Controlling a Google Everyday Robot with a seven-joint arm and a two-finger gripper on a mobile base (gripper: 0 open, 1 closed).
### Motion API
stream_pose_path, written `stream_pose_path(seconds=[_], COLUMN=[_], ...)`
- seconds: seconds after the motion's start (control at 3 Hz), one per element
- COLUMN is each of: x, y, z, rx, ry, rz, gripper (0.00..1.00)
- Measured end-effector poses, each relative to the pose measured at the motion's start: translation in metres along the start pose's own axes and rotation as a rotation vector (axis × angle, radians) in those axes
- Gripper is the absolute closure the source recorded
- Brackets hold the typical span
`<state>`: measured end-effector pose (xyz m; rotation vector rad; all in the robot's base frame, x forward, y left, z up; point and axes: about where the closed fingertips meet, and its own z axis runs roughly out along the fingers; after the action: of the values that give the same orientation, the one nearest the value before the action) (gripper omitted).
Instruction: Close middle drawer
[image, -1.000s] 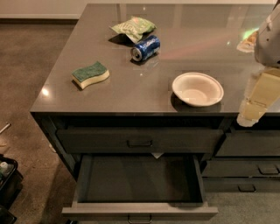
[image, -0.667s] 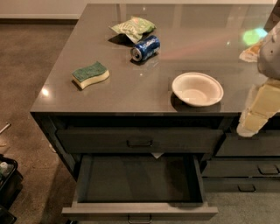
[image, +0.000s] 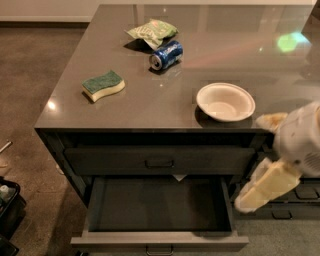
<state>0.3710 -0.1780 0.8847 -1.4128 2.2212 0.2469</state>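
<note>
One drawer open; gripper off to its right, not touching it.

Middle drawer (image: 155, 205) is pulled well out from under the counter (image: 150, 107) and sits low in the view, with nothing visible in its tray. Its front panel runs along the bottom edge, with the small pull handle (image: 160, 248) at centre, partly cut off. Judged rigid, on runners and probably light, so a steady push should move it. No grip is needed: press flat on the front panel near the handle, since an off-centre push may twist it and the smooth face could let a finger skid. Top drawer (image: 160, 161) is shut. Gripper (image: 249, 162) hangs just right of the open tray, jaws spread, holding nothing. On the counter, clear of the drawer's path: bowl (image: 225, 101), can (image: 166, 55), sponge (image: 103, 85), snack bag (image: 152, 31).
</note>
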Motion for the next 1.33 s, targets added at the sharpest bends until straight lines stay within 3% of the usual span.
stream_pose_path(seconds=[0.33, 0.67, 1.33], x=[0.021, 0.046, 0.046], y=[0.05, 0.079, 0.081], z=[0.07, 0.111, 0.112], rx=[-0.171, -0.27, -0.273], ry=[-0.083, -0.1, -0.095], rz=[0.106, 0.203, 0.201], gripper=[0.0, 0.0, 0.42])
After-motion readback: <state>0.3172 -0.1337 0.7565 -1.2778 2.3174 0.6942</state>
